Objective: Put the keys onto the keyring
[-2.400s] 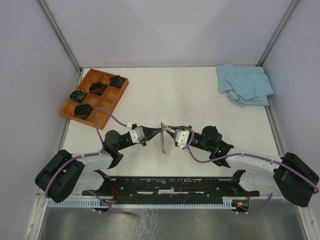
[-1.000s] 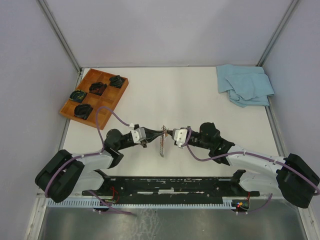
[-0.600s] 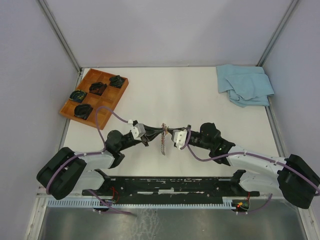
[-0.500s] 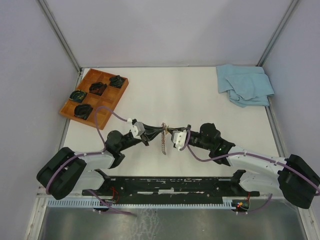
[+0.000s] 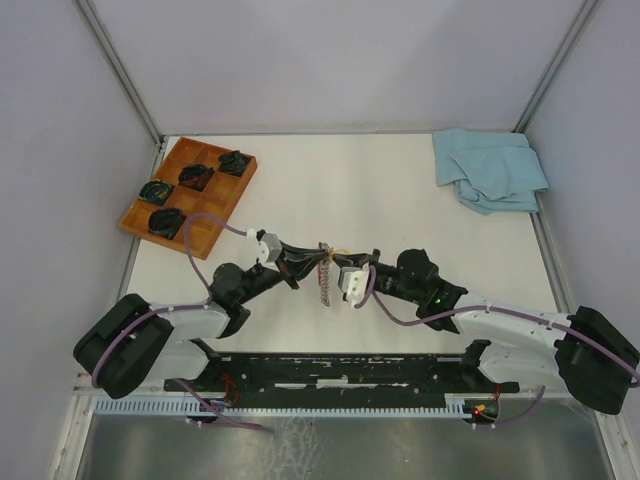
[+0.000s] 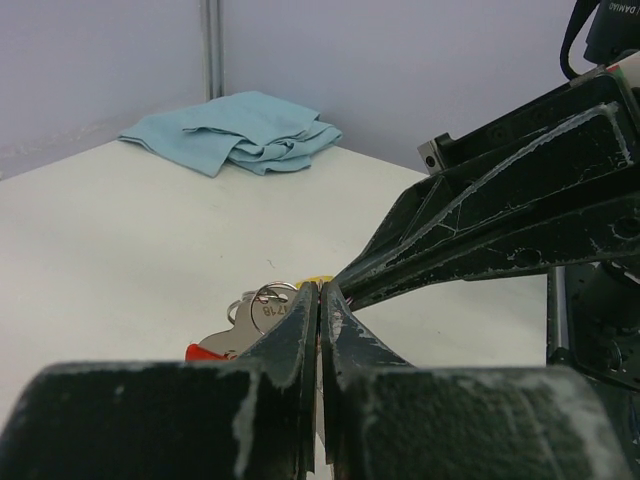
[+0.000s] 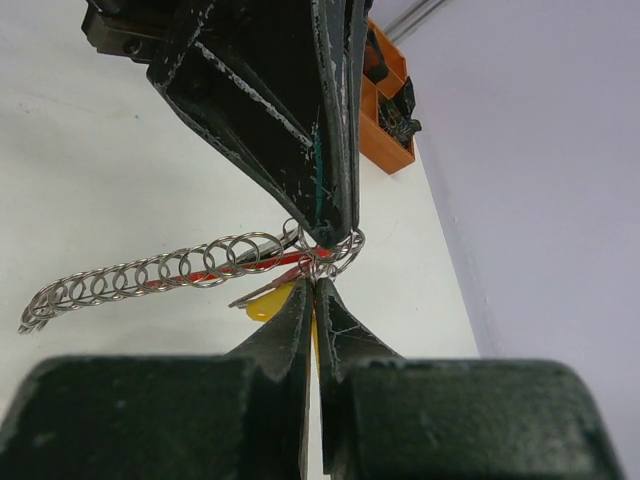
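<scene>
White table [image 5: 400, 215], grey walls; orange tray [image 5: 190, 195] sat far left and blue cloth [image 5: 490, 168] far right. Both arms met over the near middle of the table, tips almost touching. At the left, the left gripper [image 5: 310, 261] was pinched shut with its tip at the keyring [image 7: 340, 250]. It seemed to hold the ring, though the contact was partly hidden. Opposite it, the right gripper [image 5: 333, 266] was also closed, jaws clamped at the yellow head among the keys [image 7: 272, 300]. The bundle hung between the two tips and looked lifted off the table. A chain [image 7: 150, 270] trailed from the ring, with a red strap [image 7: 268, 263] alongside it. In the left wrist view, silver keys sat just left of the closed fingers [image 6: 300, 340], one stamped with digits. At least one key was threaded on the ring.
</scene>
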You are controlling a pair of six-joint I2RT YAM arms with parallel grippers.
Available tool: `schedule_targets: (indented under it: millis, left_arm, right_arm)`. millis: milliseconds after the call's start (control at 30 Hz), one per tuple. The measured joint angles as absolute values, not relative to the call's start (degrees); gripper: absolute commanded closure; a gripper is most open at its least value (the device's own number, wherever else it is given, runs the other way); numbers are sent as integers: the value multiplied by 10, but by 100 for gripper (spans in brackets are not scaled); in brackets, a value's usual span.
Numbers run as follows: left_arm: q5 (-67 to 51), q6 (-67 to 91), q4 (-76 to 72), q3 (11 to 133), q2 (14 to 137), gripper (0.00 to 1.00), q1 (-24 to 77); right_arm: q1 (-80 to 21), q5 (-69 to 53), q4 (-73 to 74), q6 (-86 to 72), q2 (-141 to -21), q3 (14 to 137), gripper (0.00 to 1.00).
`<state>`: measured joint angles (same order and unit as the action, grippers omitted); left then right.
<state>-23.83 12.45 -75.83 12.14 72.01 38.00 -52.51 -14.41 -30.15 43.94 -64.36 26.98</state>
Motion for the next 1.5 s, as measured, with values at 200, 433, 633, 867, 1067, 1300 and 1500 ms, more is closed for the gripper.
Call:
schedule_targets:
  millis: [200,433,633,867,1067,1300,1500]
  left_arm:
    - [-239,142,-782,121,735,97,380]
    - [-239,145,-797,121,752,97,380]
    - [-239,146,-817,121,762,97,381]
    - [-239,145,-823,121,764,97,384]
    - [-239,146,-833,121,776,97,384]
    - [-242,146,-835,121,796,92,388]
    - [-248,146,-831,121,800,86,388]
  right_arm:
    - [-525,-145,-304,434,-654,270,87]
    - [-525,-144,-311,427,-667,270,82]
    - [-525,-139,-326,415,-677,271,82]
    - [-525,-119,-340,400,-680,271,99]
    - [-525,-104,-333,407,-679,271,99]
    - [-525,-102,-264,453,-668,287,99]
    - [-525,-105,-200,494,-663,310,99]
